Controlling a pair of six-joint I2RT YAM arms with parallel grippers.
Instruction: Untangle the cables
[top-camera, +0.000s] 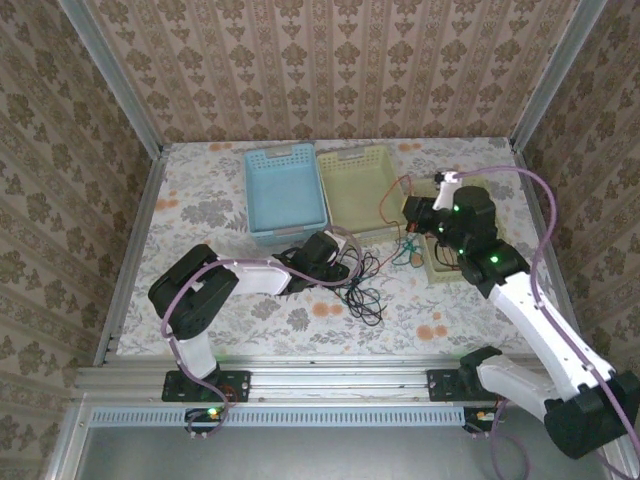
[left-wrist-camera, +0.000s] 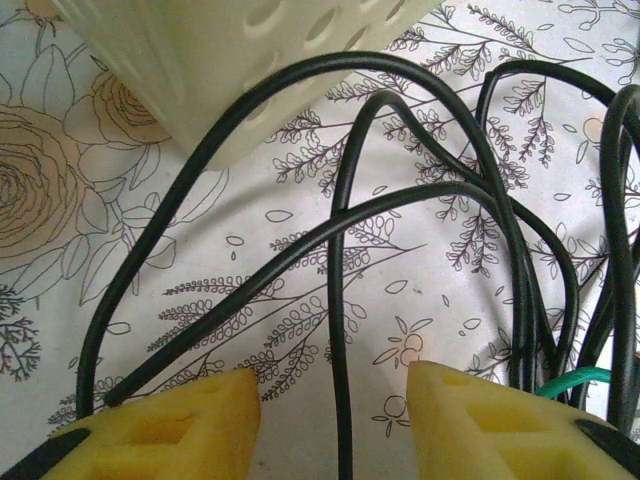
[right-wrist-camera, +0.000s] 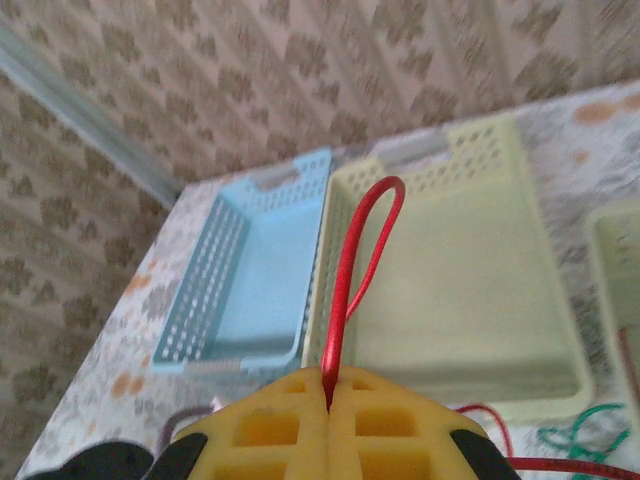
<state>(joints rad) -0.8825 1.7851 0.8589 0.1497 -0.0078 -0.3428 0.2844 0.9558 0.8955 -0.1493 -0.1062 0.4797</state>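
**Ana:** What does the overhead view give?

**Ben:** The layout. The left gripper (top-camera: 335, 258) sits low over the flowered tablecloth (top-camera: 200, 215), just in front of the blue basket (top-camera: 282, 153). It is at the edge of a loose tangle of black cables (top-camera: 365, 290). The right gripper (top-camera: 415, 215) hangs beside the pale green basket (top-camera: 355, 152), and a red cable (top-camera: 381, 205) arcs from it over that basket's near corner. A green cable (top-camera: 405, 255) lies crumpled just below it, next to a small tray (top-camera: 435, 270).

**Ana:** And the jaws?

**Ben:** Too small to read from above, but the wrist cameras settle it. On the left wrist the yellow pads (left-wrist-camera: 170, 425) stand apart. One black strand runs up through the gap, and neither pad pinches it. On the right wrist the pads are pressed together on the red cable, which rises from them in a narrow loop.

**Ana:** How much room is there?

**Ben:** The tangle lies close against the front walls of the baskets. Open cloth stretches left of the left arm and along the near edge. The right arm is near the right wall, with the tray beneath it.
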